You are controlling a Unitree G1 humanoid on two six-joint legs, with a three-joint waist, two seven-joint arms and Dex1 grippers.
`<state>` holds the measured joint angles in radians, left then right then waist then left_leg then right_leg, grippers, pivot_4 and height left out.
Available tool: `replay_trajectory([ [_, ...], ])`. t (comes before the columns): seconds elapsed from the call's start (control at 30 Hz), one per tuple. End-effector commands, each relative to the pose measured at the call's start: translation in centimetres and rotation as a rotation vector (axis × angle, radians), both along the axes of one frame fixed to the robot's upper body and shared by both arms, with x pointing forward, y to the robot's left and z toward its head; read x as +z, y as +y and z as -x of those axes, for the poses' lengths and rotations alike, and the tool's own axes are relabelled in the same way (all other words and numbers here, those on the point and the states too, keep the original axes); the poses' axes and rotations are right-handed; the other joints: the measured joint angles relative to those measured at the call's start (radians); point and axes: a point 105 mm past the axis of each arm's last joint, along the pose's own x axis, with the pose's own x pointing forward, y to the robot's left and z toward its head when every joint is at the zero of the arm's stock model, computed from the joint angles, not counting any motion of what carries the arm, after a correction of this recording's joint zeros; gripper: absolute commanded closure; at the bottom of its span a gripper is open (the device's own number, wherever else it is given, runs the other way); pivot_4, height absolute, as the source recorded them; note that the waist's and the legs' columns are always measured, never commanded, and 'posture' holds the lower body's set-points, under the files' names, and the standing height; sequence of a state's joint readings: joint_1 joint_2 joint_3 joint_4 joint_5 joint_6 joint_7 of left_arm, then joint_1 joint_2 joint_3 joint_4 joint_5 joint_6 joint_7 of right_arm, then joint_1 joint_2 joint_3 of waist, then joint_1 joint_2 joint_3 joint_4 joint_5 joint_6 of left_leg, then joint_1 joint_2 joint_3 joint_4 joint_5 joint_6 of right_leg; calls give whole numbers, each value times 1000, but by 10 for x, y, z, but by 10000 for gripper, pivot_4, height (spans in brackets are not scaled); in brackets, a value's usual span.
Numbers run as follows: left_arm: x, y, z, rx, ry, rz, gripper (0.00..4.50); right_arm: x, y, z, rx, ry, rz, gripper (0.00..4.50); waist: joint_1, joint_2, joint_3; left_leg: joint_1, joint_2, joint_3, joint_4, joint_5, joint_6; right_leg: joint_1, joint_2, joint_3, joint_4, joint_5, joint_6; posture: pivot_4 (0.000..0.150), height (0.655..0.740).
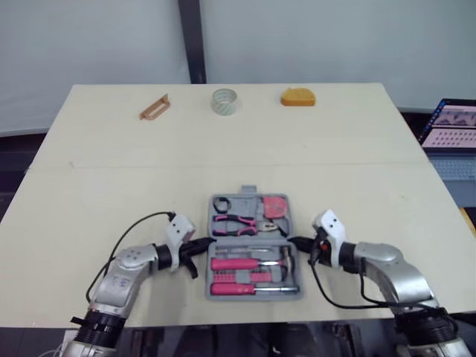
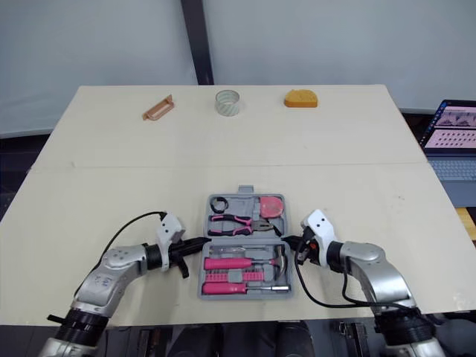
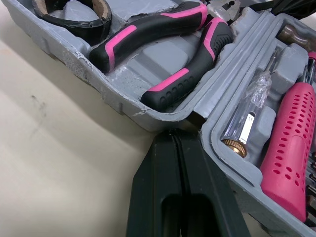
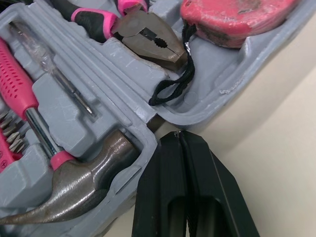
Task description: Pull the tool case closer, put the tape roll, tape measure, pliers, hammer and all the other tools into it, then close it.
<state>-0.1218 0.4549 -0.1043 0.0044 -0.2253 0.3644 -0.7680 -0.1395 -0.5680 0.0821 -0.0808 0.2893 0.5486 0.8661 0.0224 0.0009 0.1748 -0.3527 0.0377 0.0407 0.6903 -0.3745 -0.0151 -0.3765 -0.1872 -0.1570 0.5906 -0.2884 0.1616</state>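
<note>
Beige tabletop [image 1: 111,193], open tool case [image 1: 248,190] by near edge. Left gripper [image 1: 204,244], right gripper [image 1: 296,242]: fingers [image 3: 163,187] clenched empty, tips flanking hinge [image 3: 196,118], probably for dragging.

Closed left claw [image 3: 174,136] touches tool case [image 3: 98,81] beside pliers [image 3: 163,44].

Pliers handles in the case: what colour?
The pliers handles are black with pink inlays; left wrist view shows them best.
</note>
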Motion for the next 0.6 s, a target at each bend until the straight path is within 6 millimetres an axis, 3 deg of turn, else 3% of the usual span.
replay_trajectory([
  [0.03, -3, -9, 17, -77, 23, -1, 45000, 12, 15, 9, 78, -15, -52, 43994, 0, 0, 0, 0, 0, 0, 0, 0, 0, 0, 0, 0, 0, 0, 0, 1500, 7400],
  [0.6, -15, 0, 43, -87, 84, -26, 45000, 6, 15, 33, 119, 61, -58, 43994, 1, 1, -1, 0, 0, 0, -1, 0, 0, 0, 0, 0, 0, 0, 0, 1500, 7400],
])
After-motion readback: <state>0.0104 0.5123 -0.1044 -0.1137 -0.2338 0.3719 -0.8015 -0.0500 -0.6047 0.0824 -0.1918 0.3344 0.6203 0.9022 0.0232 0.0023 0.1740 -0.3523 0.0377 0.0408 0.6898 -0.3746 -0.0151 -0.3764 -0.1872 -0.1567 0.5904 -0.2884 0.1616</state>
